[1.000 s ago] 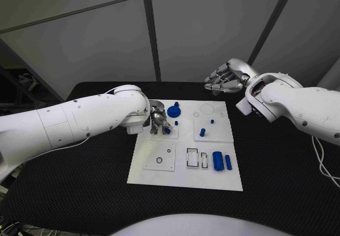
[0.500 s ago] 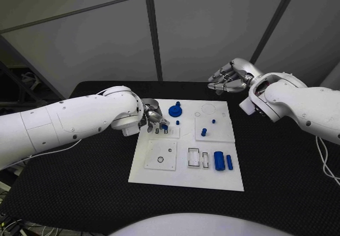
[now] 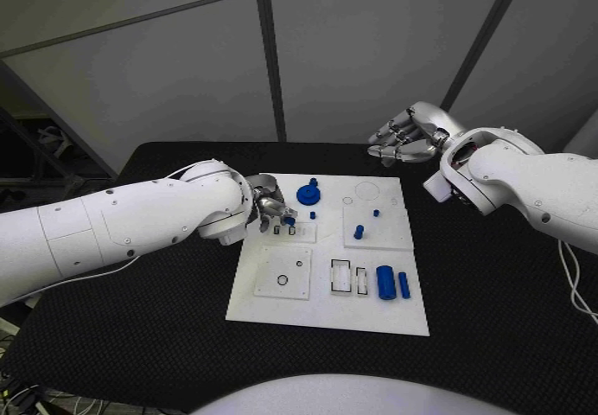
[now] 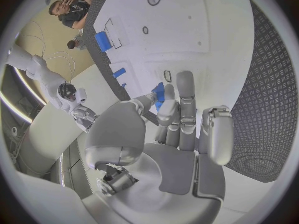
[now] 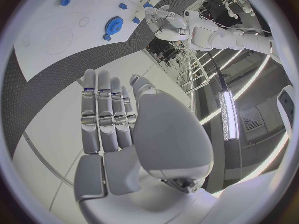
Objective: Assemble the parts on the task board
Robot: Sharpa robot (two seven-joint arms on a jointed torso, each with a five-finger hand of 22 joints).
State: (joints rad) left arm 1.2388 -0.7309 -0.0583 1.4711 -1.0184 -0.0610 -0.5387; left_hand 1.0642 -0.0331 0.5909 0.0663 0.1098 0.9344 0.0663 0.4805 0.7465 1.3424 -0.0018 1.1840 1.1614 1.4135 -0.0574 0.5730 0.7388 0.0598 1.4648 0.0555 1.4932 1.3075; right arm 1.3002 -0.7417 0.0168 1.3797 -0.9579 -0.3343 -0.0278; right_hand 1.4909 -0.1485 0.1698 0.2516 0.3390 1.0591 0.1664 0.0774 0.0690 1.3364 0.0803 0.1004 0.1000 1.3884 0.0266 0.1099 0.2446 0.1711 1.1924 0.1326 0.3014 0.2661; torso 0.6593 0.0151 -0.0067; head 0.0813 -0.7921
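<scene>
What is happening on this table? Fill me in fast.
The robot is assembling small blue parts on the white task board. Its left hand is down at the board's far left area, fingers at a small blue piece beside the blue gear-shaped part; whether it grips that piece is unclear. The right hand is raised beyond the board's far edge, holding nothing. Two blue cylinders lie at the board's near right.
</scene>
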